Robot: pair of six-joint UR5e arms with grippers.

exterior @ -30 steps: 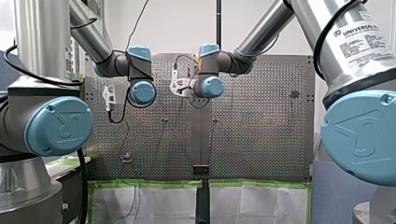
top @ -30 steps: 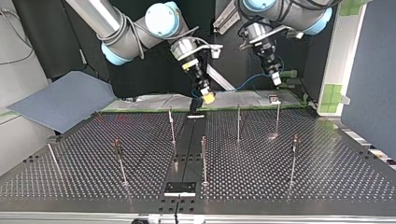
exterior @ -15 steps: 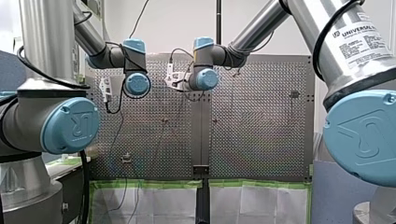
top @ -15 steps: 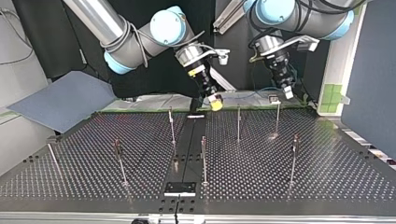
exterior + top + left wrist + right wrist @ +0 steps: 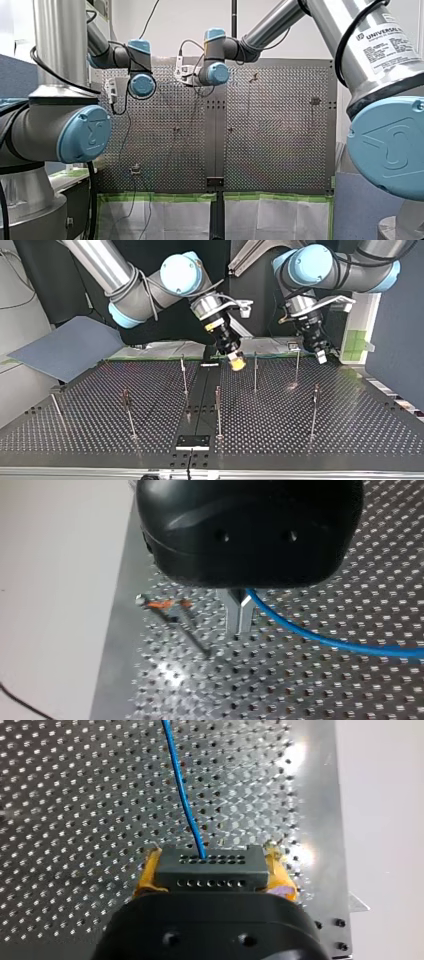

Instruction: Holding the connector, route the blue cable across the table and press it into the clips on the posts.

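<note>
In the right wrist view my right gripper has its yellow pads shut on a grey connector with rows of holes. The blue cable leaves the connector and runs ahead over the perforated table. The left wrist view shows my left gripper with its metal fingers shut on the blue cable, which trails off to one side. A post with an orange clip stands just beside those fingers. In the top view my right gripper hangs over the table's far middle, my left gripper near the far right post.
Several thin posts stand on the table, among them a middle post and a far post. A blue-grey mat lies off the table at the top view's left. A black bracket sits at the near edge.
In the top view both grippers have come down and toward the view's right, from behind the table's far edge to over it. Both grips look unchanged.
</note>
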